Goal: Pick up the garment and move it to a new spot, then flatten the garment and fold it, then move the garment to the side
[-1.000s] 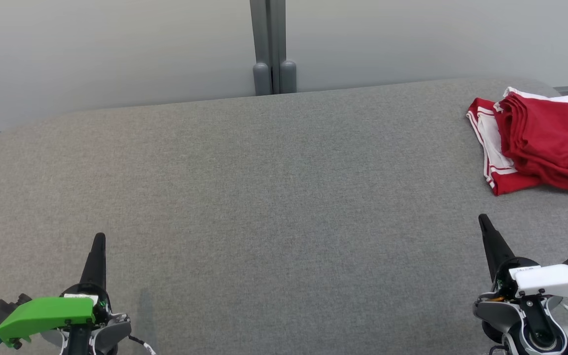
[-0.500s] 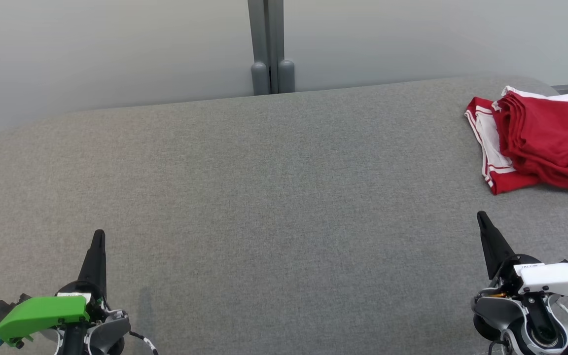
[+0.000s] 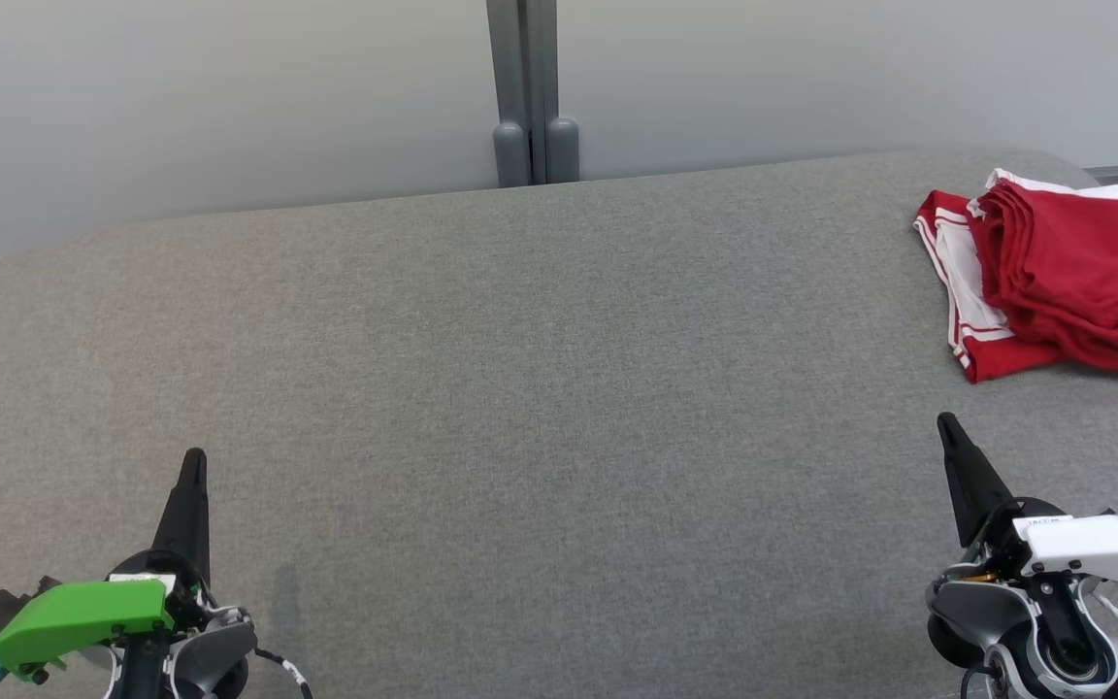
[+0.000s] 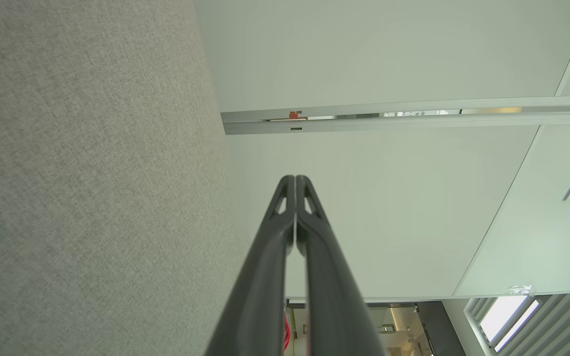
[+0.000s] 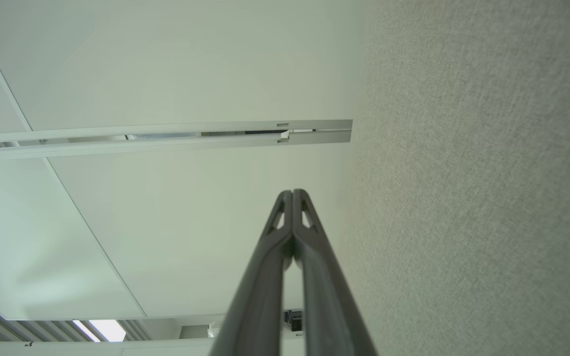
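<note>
Our left gripper (image 3: 194, 456) and right gripper (image 3: 944, 420) hover near us with fingers pressed together, holding nothing. The red garment (image 3: 1054, 277) lies folded at the far right of the grey table (image 3: 540, 369), beyond our right gripper.

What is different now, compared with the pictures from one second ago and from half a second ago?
Very little. The left gripper and the right gripper, both shut and empty, crept slightly up the head view. The small sideways shift of the whole picture is the camera's own. Nothing was gripped or released. The folded red garment stays at the far right of the grey surface, untouched.
</note>
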You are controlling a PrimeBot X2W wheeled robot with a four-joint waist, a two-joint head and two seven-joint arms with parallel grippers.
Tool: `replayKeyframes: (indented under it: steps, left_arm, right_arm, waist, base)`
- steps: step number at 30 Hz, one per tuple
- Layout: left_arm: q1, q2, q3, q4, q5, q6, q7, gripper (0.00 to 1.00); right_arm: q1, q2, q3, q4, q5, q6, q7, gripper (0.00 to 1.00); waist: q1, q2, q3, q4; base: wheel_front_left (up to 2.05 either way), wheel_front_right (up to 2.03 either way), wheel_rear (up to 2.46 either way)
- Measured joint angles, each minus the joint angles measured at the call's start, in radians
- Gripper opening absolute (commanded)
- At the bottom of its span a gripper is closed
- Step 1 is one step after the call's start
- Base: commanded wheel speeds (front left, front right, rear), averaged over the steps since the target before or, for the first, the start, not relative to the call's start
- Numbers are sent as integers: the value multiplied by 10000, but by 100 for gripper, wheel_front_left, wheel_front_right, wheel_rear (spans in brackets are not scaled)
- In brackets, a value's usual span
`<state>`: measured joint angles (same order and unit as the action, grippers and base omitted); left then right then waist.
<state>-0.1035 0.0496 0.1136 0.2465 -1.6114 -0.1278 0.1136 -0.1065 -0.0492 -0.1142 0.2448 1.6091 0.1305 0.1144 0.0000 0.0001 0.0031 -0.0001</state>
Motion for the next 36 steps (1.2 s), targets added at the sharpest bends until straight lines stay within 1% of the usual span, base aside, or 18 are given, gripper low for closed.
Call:
replayKeyframes:
  steps: [36]
  left_arm:
    - [-1, -2, 0, 0, -2, -2, 0, 0]
  right_arm:
    - [-2, 0, 2, 2, 0, 0, 0, 0]
  waist:
    - [0, 0, 0, 0]
  base:
    - [0, 0, 0]
